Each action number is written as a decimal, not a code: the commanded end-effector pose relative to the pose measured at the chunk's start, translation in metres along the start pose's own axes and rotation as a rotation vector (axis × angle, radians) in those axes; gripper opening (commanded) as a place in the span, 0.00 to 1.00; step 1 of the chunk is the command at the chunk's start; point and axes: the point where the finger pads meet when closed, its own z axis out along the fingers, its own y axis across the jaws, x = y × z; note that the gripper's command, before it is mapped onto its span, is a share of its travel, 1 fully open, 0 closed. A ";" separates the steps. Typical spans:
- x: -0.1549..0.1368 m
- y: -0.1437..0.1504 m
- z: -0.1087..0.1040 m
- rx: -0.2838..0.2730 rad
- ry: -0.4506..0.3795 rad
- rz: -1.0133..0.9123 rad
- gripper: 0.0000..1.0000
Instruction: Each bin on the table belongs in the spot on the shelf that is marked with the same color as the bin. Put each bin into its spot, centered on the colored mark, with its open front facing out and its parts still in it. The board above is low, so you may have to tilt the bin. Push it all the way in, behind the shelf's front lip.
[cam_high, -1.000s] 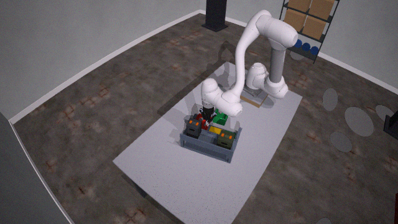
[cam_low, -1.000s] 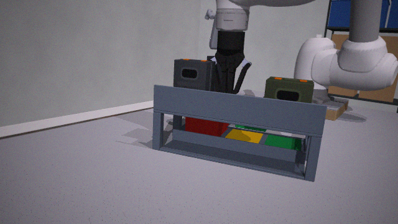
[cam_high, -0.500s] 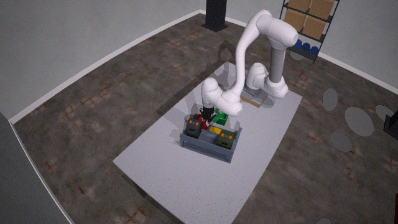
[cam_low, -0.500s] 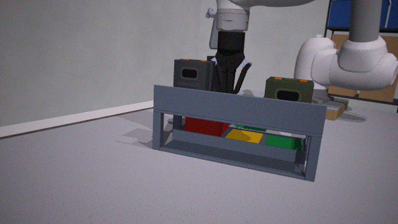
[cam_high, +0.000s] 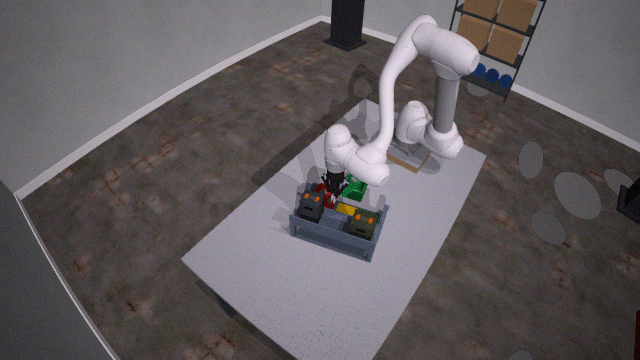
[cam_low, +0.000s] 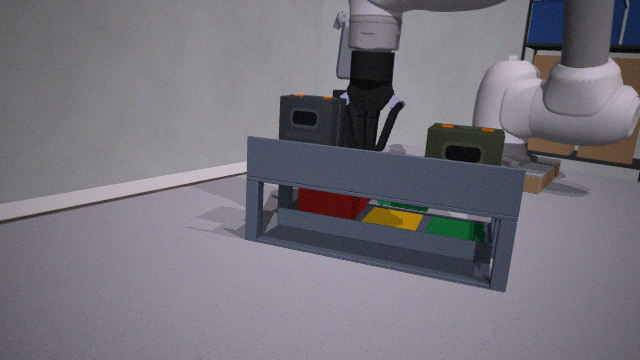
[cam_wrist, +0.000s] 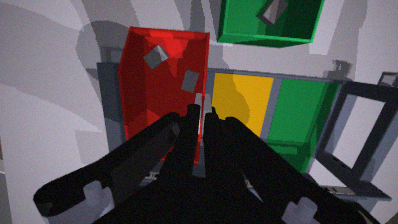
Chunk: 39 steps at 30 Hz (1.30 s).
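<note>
Pale worktop (cam_high: 280, 285) (cam_low: 150, 300) (cam_wrist: 35, 125) stretches across the lower exterior frame. At the wrist view's centre, my pincer (cam_high: 332, 199) (cam_low: 369, 146) (cam_wrist: 202, 102) is pinching the side wall of the red bin (cam_high: 328, 204) (cam_low: 325, 203) (cam_wrist: 167, 97), left of the yellow mark (cam_high: 346, 209) (cam_low: 392, 218) (cam_wrist: 237, 102); the green bin (cam_high: 356, 190) (cam_low: 402, 205) (cam_wrist: 297, 22) stands upper right.

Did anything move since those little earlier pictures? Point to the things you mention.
Nothing I can see has moved. The red bin (cam_high: 326, 201) (cam_low: 327, 202) (cam_wrist: 137, 100), the green bin (cam_high: 356, 188) (cam_wrist: 295, 25) and the gripper (cam_high: 334, 195) (cam_low: 372, 149) (cam_wrist: 202, 102) look the same as before.
</note>
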 end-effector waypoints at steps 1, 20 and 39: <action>0.000 0.000 0.000 0.000 0.000 0.000 0.10; 0.000 0.000 0.000 0.000 0.000 0.000 0.15; 0.000 0.000 0.000 0.000 0.000 0.000 0.15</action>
